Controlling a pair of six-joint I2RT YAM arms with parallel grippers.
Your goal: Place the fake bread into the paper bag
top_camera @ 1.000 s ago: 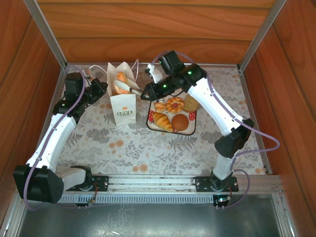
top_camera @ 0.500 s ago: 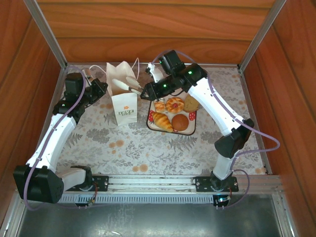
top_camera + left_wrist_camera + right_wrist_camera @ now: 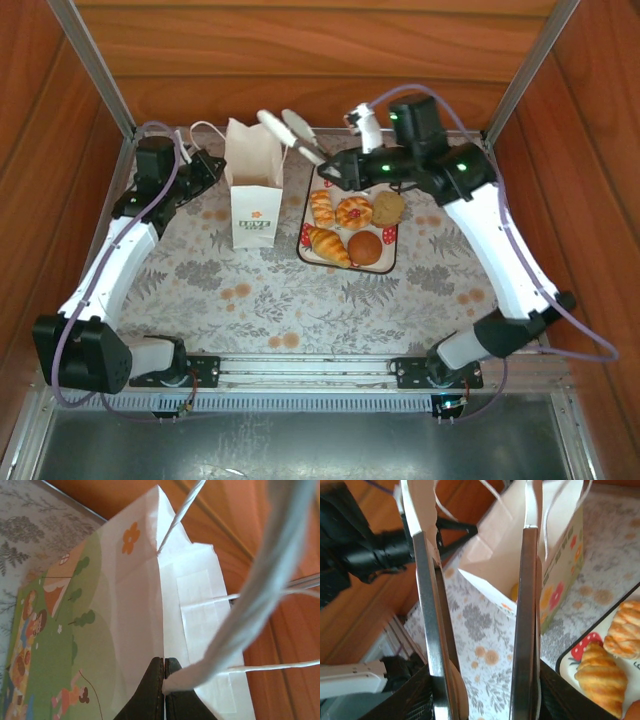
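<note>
The paper bag (image 3: pixel 253 190) is seen upright at the far left of the worktop (image 3: pixel 300 300), its mouth open. One white loop handle is pinched by the left gripper (image 3: pixel 207 165), whose dark fingertips (image 3: pixel 159 680) are pressed together on it. The right gripper (image 3: pixel 285 124) is held up to the right of the bag, its tongs part open with nothing between their tips. 5 pieces of fake bread (image 3: pixel 353 212) are laid on the tray (image 3: pixel 304 238) just right of the bag, a croissant (image 3: pixel 328 244) at the near left. A yellow-orange patch (image 3: pixel 514 591) is glimpsed inside the bag; what it is cannot be told.
</note>
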